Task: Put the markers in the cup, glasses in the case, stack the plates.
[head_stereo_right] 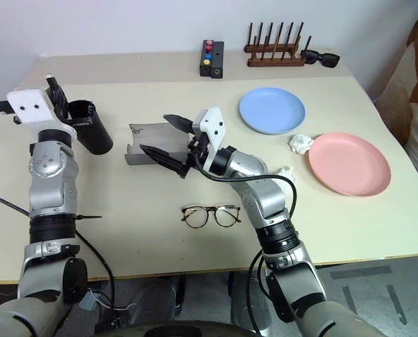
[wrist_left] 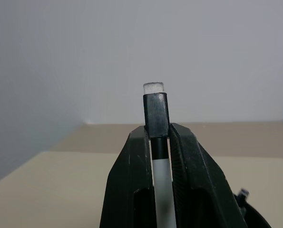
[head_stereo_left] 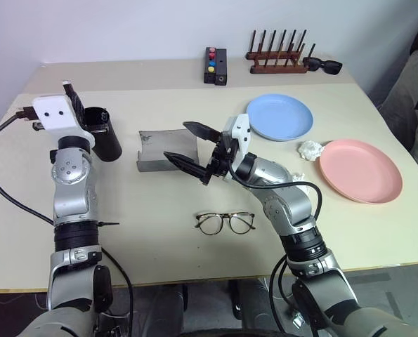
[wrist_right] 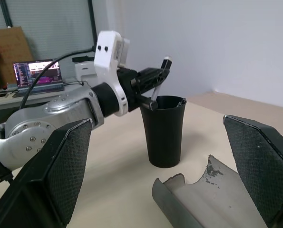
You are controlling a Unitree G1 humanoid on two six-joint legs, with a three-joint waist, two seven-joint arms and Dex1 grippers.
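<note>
A beige table (head_stereo_left: pixel 159 253) carries everything. Near its left edge stands the tall black cup (head_stereo_left: pixel 105 135), upright, with the tip of one marker just showing inside its rim. The left tool (wrist_right: pixel 153 84) hovers over the cup's rim, its two black fingers clamped around a white marker with a black cap (wrist_left: pixel 156 118); the marker's lower end reaches down to the cup's mouth. In the middle of the table, toward the far edge, lies the grey glasses case (head_stereo_left: pixel 163 151), open with its hollow side up. The right tool (head_stereo_left: pixel 191 147) hangs well above the case with its fingers spread wide apart and nothing between them, pointing toward the table's left edge. The wire-rimmed glasses (head_stereo_left: pixel 225 222) lie near the front edge at the middle, lenses toward the front, apart from the case. On the right half of the table, the light blue plate (head_stereo_left: pixel 280 116) sits toward the far edge and the pink plate (head_stereo_left: pixel 360 170) sits by the right edge; they are apart, not stacked. A small crumpled white wad (head_stereo_left: pixel 310 149) lies between them. Along the far edge are a black box with coloured buttons (head_stereo_left: pixel 215 65), a dark wooden peg rack (head_stereo_left: pixel 277 57) and black sunglasses (head_stereo_left: pixel 323 66) beside the rack.
</note>
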